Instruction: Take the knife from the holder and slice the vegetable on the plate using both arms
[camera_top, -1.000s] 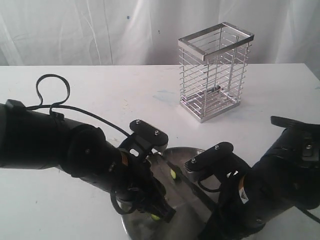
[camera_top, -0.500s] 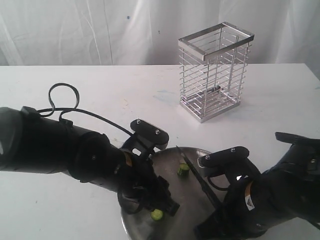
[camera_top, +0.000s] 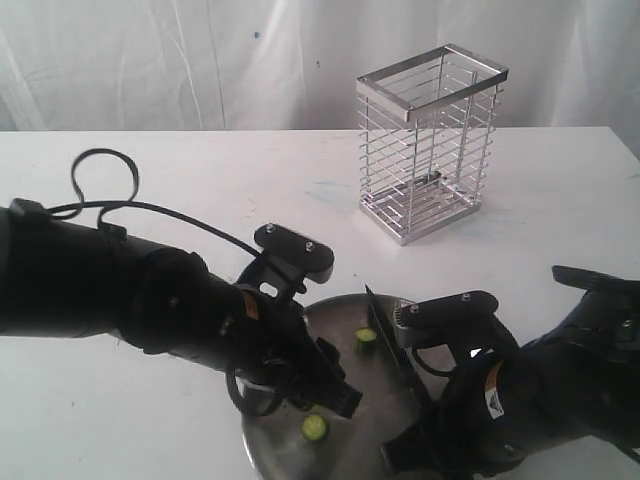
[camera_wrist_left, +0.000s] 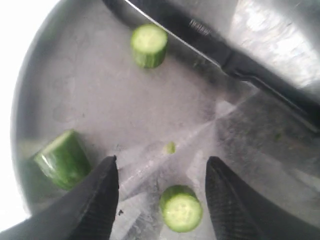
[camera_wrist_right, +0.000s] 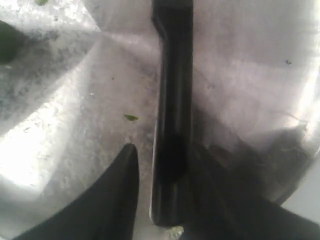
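The vegetable lies cut on the plate (camera_top: 372, 425): one round slice (camera_wrist_left: 181, 207) sits between the fingers of my open left gripper (camera_wrist_left: 162, 162), untouched. A longer green chunk (camera_wrist_left: 62, 159) and a third piece (camera_wrist_left: 149, 45) lie apart. The exterior view shows two pieces (camera_top: 366, 338) (camera_top: 314, 427). The knife (camera_top: 385, 335) slants across the plate with its tip near the far rim. Its black handle (camera_wrist_right: 172, 100) runs between the fingers of my right gripper (camera_wrist_right: 169, 147). Plate shows between one finger and the handle.
The chrome wire holder (camera_top: 430, 140) stands empty at the back right of the white table. Both bulky black arms crowd the plate's near side. A black cable loop (camera_top: 100, 180) rises over the left arm.
The left gripper shifted, leaving the near slice lying free. The knife's tip swung a little right and the blade now shows more of its flat side. The right arm sank lower.
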